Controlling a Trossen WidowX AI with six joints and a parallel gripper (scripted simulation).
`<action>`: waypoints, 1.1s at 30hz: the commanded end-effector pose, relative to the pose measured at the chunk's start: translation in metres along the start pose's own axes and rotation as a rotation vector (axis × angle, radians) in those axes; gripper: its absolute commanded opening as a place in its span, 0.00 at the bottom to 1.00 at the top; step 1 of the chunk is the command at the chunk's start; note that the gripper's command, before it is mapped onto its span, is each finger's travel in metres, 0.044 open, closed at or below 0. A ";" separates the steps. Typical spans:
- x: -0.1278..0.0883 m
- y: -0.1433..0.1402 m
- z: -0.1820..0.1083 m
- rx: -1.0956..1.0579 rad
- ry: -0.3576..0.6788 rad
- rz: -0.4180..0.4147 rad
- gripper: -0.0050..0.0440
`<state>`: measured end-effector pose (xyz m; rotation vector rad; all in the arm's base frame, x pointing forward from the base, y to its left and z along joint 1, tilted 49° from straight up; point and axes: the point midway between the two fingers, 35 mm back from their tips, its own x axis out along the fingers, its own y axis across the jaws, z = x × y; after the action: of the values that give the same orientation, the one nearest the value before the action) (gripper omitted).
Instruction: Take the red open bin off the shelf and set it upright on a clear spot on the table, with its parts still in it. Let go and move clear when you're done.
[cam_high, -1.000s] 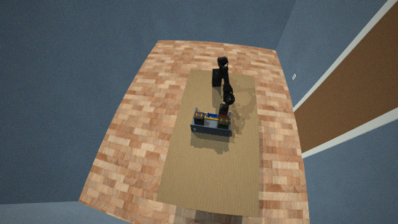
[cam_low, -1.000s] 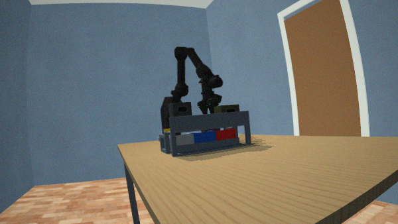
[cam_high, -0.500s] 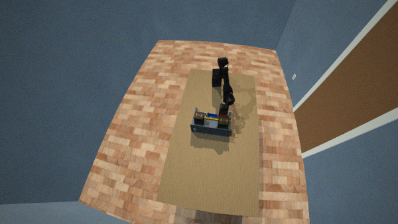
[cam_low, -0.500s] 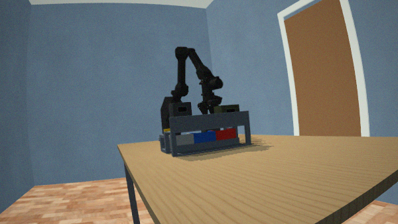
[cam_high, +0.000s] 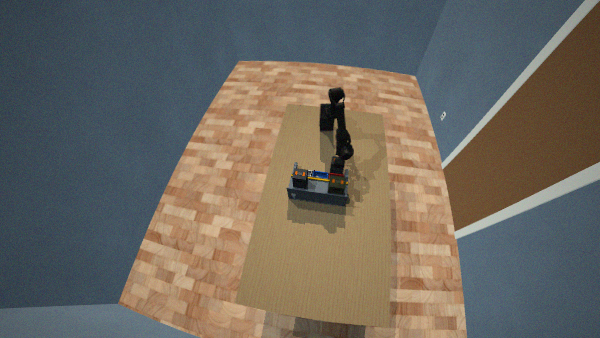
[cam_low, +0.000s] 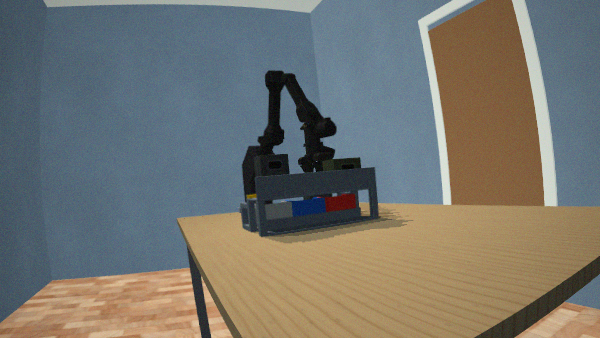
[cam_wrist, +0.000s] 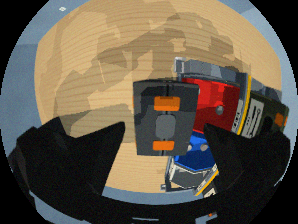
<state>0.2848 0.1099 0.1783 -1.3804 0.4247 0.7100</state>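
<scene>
The red open bin (cam_high: 336, 174) (cam_low: 341, 202) (cam_wrist: 212, 112) sits upright in the lower level of the grey shelf (cam_high: 317, 196) (cam_low: 315, 181), at the end of the row. At least one round silver part shows inside it in the wrist view. My gripper (cam_low: 312, 166) (cam_wrist: 166, 127) is open and empty, above the front of the shelf beside the red bin. A dark case with orange latches (cam_wrist: 147, 120) stands in front of the red bin and hides part of it. In the wrist view it appears between my fingertips, apparently below them.
A blue bin (cam_low: 309, 206) (cam_wrist: 192, 160) sits right beside the red bin, with a grey bin (cam_low: 279, 210) beyond it. An olive case (cam_high: 337, 182) (cam_low: 341, 162) stands on the shelf's top above the red end. A dark grey case (cam_high: 300, 181) (cam_low: 265, 162) stands at the other end.
</scene>
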 end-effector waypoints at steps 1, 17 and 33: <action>-0.003 -0.005 0.002 -0.002 -0.010 -0.017 1.00; 0.006 -0.005 0.001 -0.003 -0.009 -0.017 1.00; 0.015 -0.005 0.001 -0.003 -0.009 -0.017 1.00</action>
<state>0.2981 0.1131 0.1666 -1.3803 0.4257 0.7104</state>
